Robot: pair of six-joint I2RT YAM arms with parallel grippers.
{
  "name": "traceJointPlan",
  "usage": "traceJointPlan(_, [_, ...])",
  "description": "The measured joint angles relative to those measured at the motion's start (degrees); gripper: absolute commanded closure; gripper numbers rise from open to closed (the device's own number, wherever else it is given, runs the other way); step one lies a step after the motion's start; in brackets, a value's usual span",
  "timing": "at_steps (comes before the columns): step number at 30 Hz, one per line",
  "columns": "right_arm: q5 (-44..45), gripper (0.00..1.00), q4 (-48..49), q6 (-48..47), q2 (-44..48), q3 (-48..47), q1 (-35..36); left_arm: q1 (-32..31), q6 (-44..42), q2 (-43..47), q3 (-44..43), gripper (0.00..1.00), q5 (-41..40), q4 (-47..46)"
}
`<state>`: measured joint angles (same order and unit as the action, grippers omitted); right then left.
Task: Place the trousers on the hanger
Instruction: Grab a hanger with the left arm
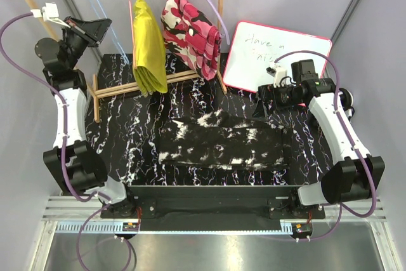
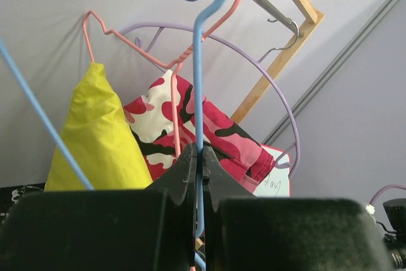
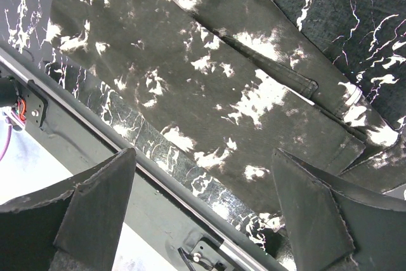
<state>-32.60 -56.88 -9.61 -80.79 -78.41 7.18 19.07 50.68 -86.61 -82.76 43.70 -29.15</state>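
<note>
The trousers (image 1: pixel 219 141) lie flat on the table (image 1: pixel 127 125), in its near half and a little toward the right edge. Their long axis runs left to right, roughly parallel to the near edge. They are folded lengthwise into a broad band, and nothing is gripping them.

The right arm is the nearer one. The right gripper (image 1: pixel 261 107) hangs well above the right part of the band, close to the table's right edge. In its wrist view the right gripper (image 3: pixel 203 157) has its jaws spread wide and empty. The blotched cloth of the trousers (image 3: pixel 209 87) lies directly below and ahead of them, running crosswise to the fingers.

The left arm reaches up past the far-left corner of the table to the wooden rack there, well apart from the cloth. The hanger (image 2: pixel 198 93), a thin light-blue wire, hangs from that rack. The left gripper (image 2: pixel 198 157) is pinched tight on one of its straight runs, and the wire passes up between the two fingers (image 2: pixel 184 169).

So the trousers lie to the right of and below the hanger, across the table. By my reading, the hanger must come down toward them, or the right arm must lift them toward it.
</note>
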Motion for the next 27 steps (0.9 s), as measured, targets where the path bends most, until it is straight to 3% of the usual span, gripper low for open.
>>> traceJointPlan(5, [-0.02,0.06,-0.02,-0.04,0.02,0.00,0.00,1.40,-0.72,3.61,3.82,1.00,2.32,0.35])
traceJointPlan(10, [0.20,0.03,-0.02,-0.44,0.04,0.00,0.00,2.16,-2.93,18.27,16.72,1.00,3.87,4.33])
traceJointPlan(20, [-0.76,0.00,-3.13,-4.74,0.04,-3.04,-0.02,2.14,-10.47,57.05,31.58,1.00,3.28,28.76])
traceJointPlan(27, [-10.08,0.00,-4.57,-6.86,0.24,-3.69,-0.04,1.68,-16.33,65.75,38.73,1.00,12.02,39.56])
